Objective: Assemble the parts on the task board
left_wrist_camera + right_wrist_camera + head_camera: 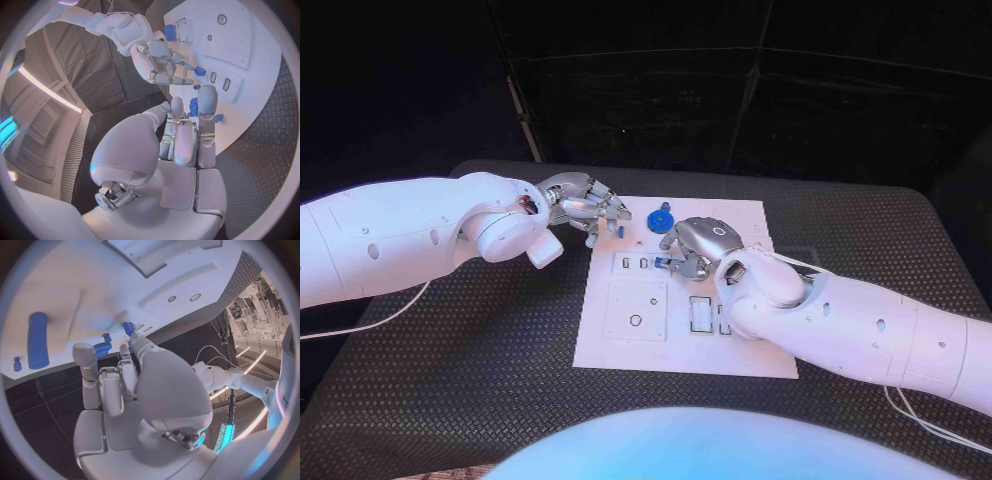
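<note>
Both hands over task board. Left hand fingers apart, empty. Right hand grip unclear; blue gear part just beyond its fingertips.

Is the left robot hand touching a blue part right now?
Cannot tell. In the left wrist view, a blue part sits between the left robot hand's fingertips, but they hide any contact or gap.

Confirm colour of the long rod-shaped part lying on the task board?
Blue. The rod shows best in the right wrist view, lying on the white task board.
</note>
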You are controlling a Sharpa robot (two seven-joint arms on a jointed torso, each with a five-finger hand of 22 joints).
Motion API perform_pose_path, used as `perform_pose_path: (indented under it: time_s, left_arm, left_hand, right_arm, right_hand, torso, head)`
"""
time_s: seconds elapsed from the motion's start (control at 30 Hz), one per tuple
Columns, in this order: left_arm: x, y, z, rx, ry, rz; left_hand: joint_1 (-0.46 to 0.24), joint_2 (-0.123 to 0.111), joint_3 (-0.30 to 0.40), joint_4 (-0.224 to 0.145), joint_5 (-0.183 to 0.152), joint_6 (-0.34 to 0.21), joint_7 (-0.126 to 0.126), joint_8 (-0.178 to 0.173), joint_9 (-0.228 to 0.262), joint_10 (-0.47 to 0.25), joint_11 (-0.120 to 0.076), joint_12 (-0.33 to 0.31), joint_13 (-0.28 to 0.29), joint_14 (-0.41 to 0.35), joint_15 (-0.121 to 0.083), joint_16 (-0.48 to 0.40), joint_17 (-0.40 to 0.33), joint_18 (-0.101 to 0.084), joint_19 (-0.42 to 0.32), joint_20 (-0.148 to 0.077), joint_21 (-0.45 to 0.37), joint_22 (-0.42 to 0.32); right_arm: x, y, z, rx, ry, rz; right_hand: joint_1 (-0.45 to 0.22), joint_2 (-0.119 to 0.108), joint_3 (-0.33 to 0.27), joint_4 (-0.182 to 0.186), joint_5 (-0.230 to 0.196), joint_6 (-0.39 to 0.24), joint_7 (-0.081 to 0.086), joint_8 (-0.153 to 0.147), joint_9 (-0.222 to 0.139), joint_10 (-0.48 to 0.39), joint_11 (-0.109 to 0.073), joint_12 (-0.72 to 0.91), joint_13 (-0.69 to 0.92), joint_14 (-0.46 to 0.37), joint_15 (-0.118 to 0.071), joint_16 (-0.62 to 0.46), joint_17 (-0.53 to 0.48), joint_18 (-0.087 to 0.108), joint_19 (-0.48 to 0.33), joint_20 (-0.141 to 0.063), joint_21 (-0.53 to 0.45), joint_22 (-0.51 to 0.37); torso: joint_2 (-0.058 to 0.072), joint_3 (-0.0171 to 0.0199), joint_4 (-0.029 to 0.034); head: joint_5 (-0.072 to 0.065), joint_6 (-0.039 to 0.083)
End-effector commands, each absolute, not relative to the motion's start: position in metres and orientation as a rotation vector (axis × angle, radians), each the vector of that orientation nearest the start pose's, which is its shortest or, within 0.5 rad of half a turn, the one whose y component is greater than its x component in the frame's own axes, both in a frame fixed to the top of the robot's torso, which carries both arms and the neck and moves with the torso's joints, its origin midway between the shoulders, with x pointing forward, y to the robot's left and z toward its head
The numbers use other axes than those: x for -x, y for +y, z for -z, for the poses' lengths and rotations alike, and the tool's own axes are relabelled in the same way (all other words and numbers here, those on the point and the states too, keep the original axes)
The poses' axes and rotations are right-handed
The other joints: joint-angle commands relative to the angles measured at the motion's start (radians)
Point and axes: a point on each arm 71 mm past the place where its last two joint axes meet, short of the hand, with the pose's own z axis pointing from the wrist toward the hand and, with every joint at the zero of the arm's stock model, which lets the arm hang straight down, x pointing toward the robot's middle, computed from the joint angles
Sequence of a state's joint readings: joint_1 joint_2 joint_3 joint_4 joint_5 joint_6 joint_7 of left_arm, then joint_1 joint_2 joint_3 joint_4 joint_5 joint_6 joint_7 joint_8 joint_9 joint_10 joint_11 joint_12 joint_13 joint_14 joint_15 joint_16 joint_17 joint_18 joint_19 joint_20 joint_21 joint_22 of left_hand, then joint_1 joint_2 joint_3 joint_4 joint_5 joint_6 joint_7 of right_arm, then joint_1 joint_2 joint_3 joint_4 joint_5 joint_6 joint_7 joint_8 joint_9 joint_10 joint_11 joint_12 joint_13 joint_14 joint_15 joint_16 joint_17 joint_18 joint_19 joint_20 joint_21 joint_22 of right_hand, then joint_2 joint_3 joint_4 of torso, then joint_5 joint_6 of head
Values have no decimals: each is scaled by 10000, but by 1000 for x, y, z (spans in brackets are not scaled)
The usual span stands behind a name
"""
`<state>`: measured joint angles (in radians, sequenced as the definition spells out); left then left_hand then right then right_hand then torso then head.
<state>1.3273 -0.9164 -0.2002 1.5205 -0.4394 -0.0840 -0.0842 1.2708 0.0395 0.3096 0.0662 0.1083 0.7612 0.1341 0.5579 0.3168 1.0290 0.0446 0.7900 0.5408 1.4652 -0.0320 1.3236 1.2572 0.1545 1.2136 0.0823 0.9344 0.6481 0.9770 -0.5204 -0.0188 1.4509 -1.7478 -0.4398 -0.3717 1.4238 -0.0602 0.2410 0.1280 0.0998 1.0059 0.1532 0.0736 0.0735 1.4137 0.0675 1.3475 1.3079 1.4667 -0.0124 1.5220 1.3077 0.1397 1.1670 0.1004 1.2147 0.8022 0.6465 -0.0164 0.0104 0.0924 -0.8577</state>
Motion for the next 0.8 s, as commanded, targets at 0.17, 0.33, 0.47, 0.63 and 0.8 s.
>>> perform_pose_path:
  time_s: [0.17, 0.33, 0.47, 0.63, 0.8]
  left_arm:
    - [-478, 239, 203, 7522, 20809, 10714]
    - [-478, 240, 204, 7532, 20822, 10693]
    - [-479, 241, 204, 7556, 20817, 10657]
    - [-479, 241, 204, 7563, 20822, 10643]
    - [-479, 242, 204, 7561, 20841, 10640]
  left_hand:
    - [-29, -92, 60, -23, 28, -46, 10, 47, -17, -34, 62, -18, -11, 0, 93, -15, 16, 119, 45, 6, -25, 13]
    - [-35, -86, 83, -19, 28, -47, 11, 53, -20, -32, 62, -13, -17, 2, 94, -11, 20, 118, 49, 7, -24, 16]
    - [-46, -76, 107, -12, 28, -48, 13, 59, -24, -30, 64, -8, -24, 3, 95, -10, 19, 120, 49, 8, -31, 7]
    - [-46, -76, 107, -12, 28, -48, 13, 59, -24, -30, 64, -8, -24, 3, 95, -10, 19, 120, 49, 8, -31, 7]
    - [-46, -76, 107, -12, 28, -48, 13, 59, -24, -30, 64, -8, -24, 3, 95, -10, 19, 120, 49, 8, -31, 7]
  right_arm:
    - [-441, -67, 265, 1776, 16319, -6330]
    - [-442, -69, 265, 1738, 16303, -6280]
    - [-443, -69, 266, 1721, 16317, -6256]
    - [-443, -69, 266, 1692, 16299, -6293]
    - [-441, -71, 264, 1665, 16174, -6468]
  right_hand:
    - [126, 84, 179, -6, 77, 137, -35, 71, 12, 70, -57, 76, 303, 825, 23, 7, 1677, -7, 45, -11, 74, 25]
    - [103, 157, 300, 10, 78, 203, -54, 84, 15, 78, -73, 85, 308, 825, 10, 7, 1677, -10, 55, -23, 88, 43]
    - [92, 192, 362, 16, 75, 239, -65, 91, 18, 87, -82, 97, 319, 826, 2, 9, 1682, -11, 57, -30, 93, 48]
    - [75, 215, 405, 25, 72, 268, -74, 97, 20, 88, -88, 98, 318, 827, -4, 11, 1685, -11, 58, -34, 96, 51]
    - [64, 222, 419, 31, 72, 277, -75, 98, 20, 90, -90, 100, 321, 826, -6, 9, 1682, -12, 60, -36, 98, 54]
  torso:
    - [4, 1, -6]
    - [11, -4, 0]
    - [13, -1, 4]
    - [11, -5, 5]
    - [9, -3, 2]
  head:
    - [-1, -10]
    - [-14, -18]
    - [-17, -30]
    - [-20, -37]
    - [-11, -52]
